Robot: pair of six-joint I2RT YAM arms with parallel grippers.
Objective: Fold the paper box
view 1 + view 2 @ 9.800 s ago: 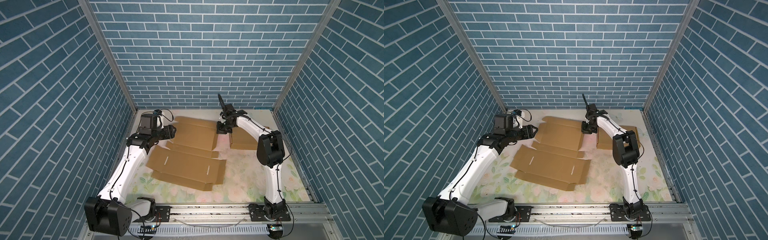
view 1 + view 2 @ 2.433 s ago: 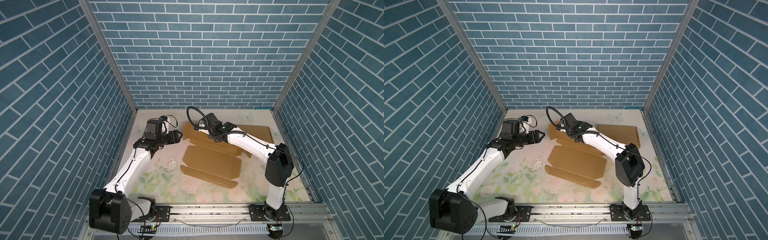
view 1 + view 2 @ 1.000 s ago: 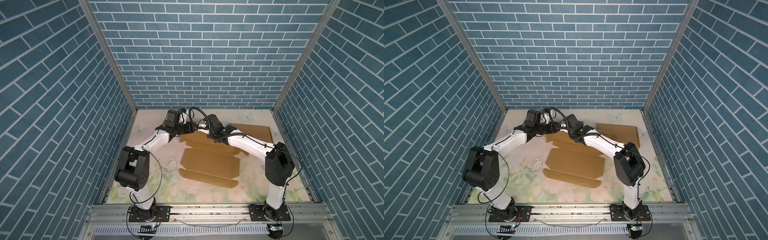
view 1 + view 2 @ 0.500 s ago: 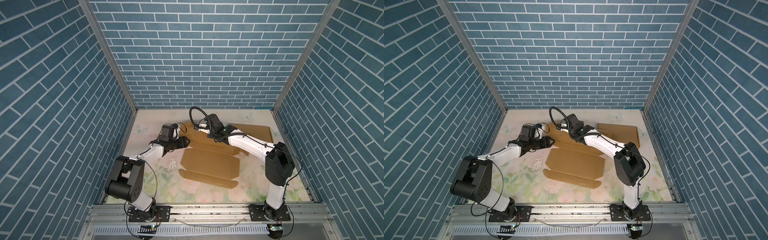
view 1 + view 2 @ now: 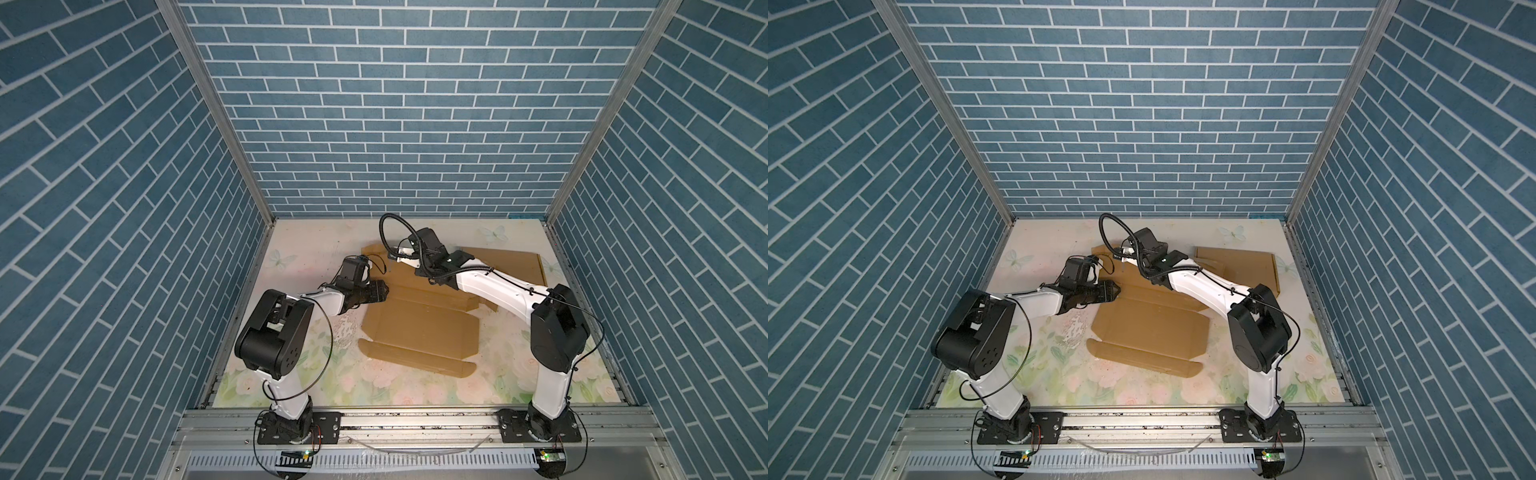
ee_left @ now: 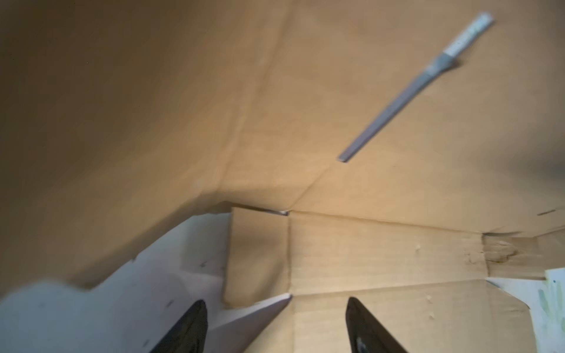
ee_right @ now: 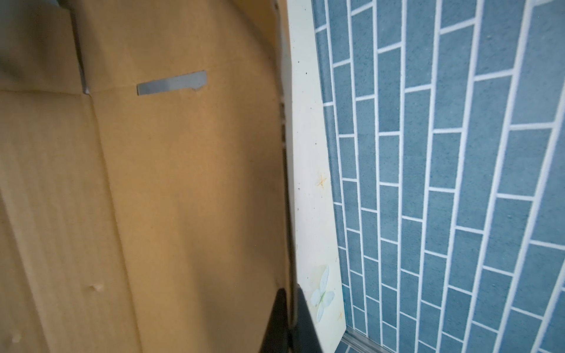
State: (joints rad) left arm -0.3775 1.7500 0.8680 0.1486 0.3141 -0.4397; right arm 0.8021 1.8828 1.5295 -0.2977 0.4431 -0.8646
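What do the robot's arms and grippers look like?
The left arm and right arm: white links, black joints, thin black cables. A ribbed black hose loops at the right wrist. The left gripper and right gripper have black tapered fingers.

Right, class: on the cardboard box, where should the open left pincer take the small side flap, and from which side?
Grip the flap by its free outer edge, coming in low from the left arm's side of the box, where the open left pincer points. It lies nearly flat, so one finger probably must slide under that edge.
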